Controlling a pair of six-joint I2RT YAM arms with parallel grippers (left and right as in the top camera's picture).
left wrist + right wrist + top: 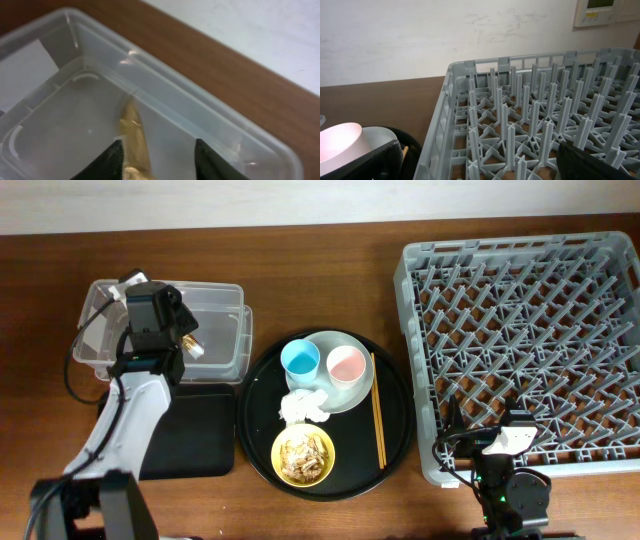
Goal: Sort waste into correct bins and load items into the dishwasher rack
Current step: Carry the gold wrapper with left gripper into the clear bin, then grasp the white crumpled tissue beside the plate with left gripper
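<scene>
My left gripper (186, 340) hangs over the clear tub (215, 298). In the left wrist view its jaws (157, 150) stand apart, with the gold-brown wrapper (134, 140) beside the left finger, down in the tub (75, 100). My right gripper (500, 448) is open and empty at the front left edge of the grey rack (530, 320), which also shows in the right wrist view (530, 120). On the round black tray (400, 430) are the blue cup (300, 359), pink cup (346, 364), pale plate (350, 395), white tissue (303, 407), chopsticks (377, 415) and yellow bowl (303, 456) with scraps.
The flat black tray (200, 430) lies in front of the tub, partly under my left arm. The right wrist view shows the pink cup (340, 140) and the plate's rim (377, 134) to the left of the rack wall. A pale wall runs behind the table.
</scene>
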